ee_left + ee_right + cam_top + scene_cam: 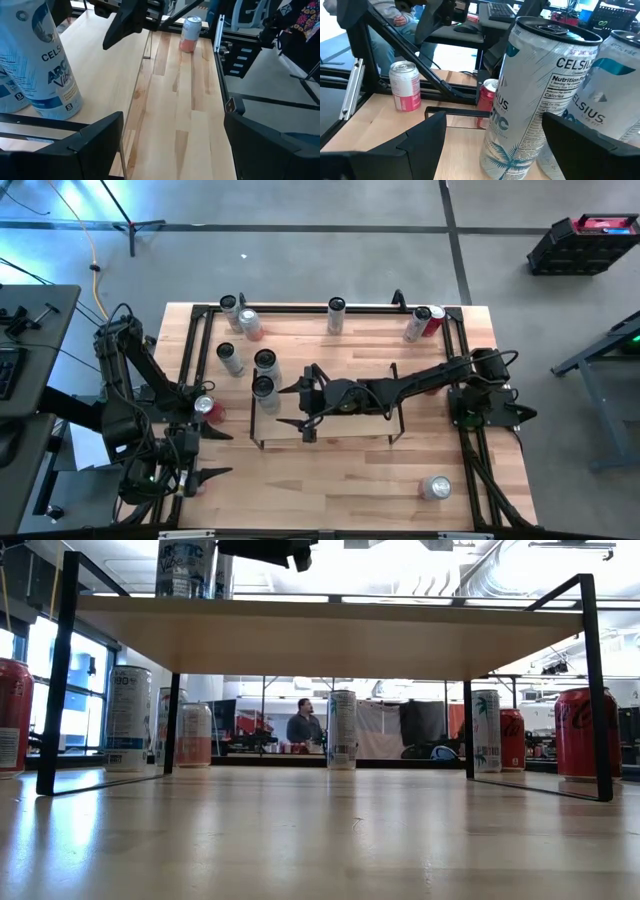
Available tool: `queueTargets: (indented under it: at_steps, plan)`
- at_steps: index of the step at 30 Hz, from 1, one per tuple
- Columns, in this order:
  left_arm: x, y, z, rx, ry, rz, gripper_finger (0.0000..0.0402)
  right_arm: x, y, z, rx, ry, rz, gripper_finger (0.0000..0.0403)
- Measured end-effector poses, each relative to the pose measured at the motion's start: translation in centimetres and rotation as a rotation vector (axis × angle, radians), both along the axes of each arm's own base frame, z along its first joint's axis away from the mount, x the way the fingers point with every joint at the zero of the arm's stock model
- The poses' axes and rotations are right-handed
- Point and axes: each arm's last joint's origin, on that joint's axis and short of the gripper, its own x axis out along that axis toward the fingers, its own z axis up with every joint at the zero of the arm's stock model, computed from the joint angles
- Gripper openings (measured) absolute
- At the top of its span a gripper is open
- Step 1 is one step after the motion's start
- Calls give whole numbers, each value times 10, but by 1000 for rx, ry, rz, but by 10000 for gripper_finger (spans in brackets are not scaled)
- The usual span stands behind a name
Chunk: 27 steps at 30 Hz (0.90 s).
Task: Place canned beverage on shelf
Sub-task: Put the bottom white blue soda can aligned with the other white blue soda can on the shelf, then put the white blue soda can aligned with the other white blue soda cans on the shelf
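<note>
The shelf [350, 430] stands mid-table, a light board on black wire frames [320, 635]. Two white Celsius cans [263, 387] [265, 360] stand upright on their bases at its left end. They also show at the low view's top left [185, 565]. My right gripper [290, 408] reaches over the shelf from the table's right and is open. In the right wrist view the nearer white can [525, 100] stands just ahead of the gripper [492, 125], a finger off to each side, clear of it. My left gripper [218, 455] waits open at the table's near left [172, 120].
A red can [205, 408] stands beside the left arm. A pale pink can [435, 487] stands at the near right. Several more cans stand or lie along the far edge [336, 315] and far left [230, 358]. Black rails [300, 310] edge the table.
</note>
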Motion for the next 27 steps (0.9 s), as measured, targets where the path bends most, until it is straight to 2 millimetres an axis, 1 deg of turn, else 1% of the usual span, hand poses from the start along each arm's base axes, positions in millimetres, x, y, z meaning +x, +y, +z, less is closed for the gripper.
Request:
queueTargets:
  at_steps: [3, 7, 11, 14, 17, 20, 23, 27]
  plan:
    - [1, 7, 4, -15, -3, 15, 335, -6, 2, 7, -9, 5, -17, 314]
    - [2, 27, 16, -41, 2, 22, 335, -24, 11, 27, -27, 20, -49, 314]
    - [-3, 57, 28, -59, 34, 21, 335, -49, 33, 48, -30, 38, -35, 314]
    - [-7, 81, 36, -107, 42, 51, 335, -69, 53, 58, -28, 59, -37, 314]
    - [-8, 98, 48, -121, 52, 78, 335, -87, 74, 61, -46, 84, -57, 314]
    - [-7, 110, 64, -90, 91, 92, 335, -102, 94, 60, -75, 97, -88, 314]
    - [-8, 120, 78, -30, 195, 102, 335, -115, 112, 57, -106, 110, -107, 314]
    - [-13, 135, 92, -7, 333, 228, 335, -133, 133, 53, -111, 129, -118, 314]
